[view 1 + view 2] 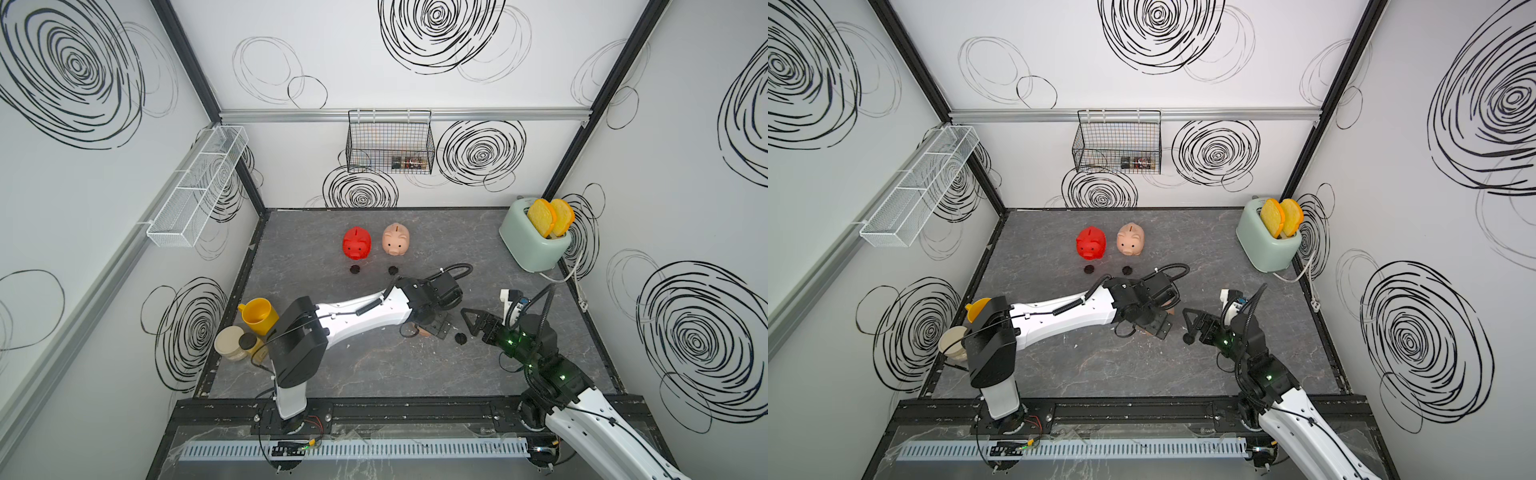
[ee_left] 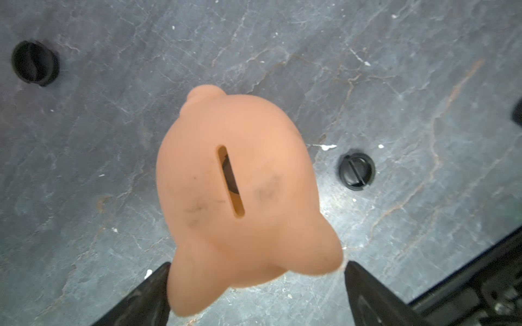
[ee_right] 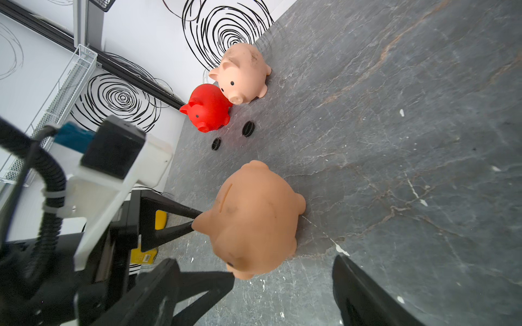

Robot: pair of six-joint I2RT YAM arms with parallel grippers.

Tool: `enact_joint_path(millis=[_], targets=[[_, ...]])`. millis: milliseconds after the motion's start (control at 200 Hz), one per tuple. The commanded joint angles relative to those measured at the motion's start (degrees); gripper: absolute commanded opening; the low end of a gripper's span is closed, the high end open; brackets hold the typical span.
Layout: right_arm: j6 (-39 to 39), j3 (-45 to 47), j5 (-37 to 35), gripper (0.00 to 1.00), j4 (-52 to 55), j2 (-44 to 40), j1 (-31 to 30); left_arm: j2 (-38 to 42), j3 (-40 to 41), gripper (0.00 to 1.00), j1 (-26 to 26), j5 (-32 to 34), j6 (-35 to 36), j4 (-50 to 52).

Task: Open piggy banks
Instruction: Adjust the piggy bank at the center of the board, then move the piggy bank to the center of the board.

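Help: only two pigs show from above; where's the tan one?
The peach-tan piggy bank stands mid-table between the left gripper's open jaws, beside a black plug; top views mostly hide it under that arm.

The left arm (image 1: 361, 313) and right arm (image 1: 598, 428) are white shells joined by black housings, dotted with small dark screw holes. Corrugated black cables (image 3: 53, 180) loop at the wrists; green lights (image 1: 508, 342) glow on the right

From above, left arm (image 1: 361, 311) mostly hides the peach-tan pig (image 3: 254, 220)
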State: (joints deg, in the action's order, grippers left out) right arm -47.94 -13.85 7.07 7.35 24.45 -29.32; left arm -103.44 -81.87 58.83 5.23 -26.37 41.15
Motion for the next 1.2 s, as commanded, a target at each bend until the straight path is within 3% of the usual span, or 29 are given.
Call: enact_joint_path(millis=[0, 200, 325, 460, 540, 710, 780, 981, 1196], targets=[[0.5, 0.3, -0.5, 0.89, 1.5, 1.4, 0.7, 3.9, 3.0, 0.96, -0.1, -6.9, 0.4, -6.5], [1.5, -1.0, -0.2, 0.89, 3.2, 4.7, 2.2, 8.6, 11.8, 0.96, -2.9, -16.8, 0.2, -19.2], [2.6, -1.9, 0.5, 0.89, 4.2, 6.4, 3.2, 13.6, 17.5, 0.96, -5.0, -19.6, -0.4, -25.6], [5.2, -2.2, 4.4, 0.89, 1.7, 6.4, 3.5, 21.2, 23.0, 0.96, -5.9, -16.6, 0.1, -29.5], [7.5, -2.9, 6.8, 0.83, 0.4, 6.1, 3.5, 26.4, 27.2, 0.96, -6.0, -14.3, -0.5, -33.4], [11.4, -6.5, 6.1, 0.80, 2.6, 9.0, 1.7, 36.1, 37.9, 0.96, -8.9, -13.9, -4.6, -43.4], [12.1, -8.3, 2.6, 0.80, 4.3, 10.7, -1.9, 39.2, 42.0, 0.96, -11.1, -14.7, -6.7, -47.1], [11.5, -15.8, -20.6, 0.85, 12.9, 18.1, -19.7, 45.7, 52.3, 0.96, -17.9, -18.1, -13.4, -57.4], [8.2, -23.7, -27.9, 0.97, 17.0, 30.8, -28.0, 48.4, 57.1, 0.96, -24.3, -22.5, -17.5, -62.5]])
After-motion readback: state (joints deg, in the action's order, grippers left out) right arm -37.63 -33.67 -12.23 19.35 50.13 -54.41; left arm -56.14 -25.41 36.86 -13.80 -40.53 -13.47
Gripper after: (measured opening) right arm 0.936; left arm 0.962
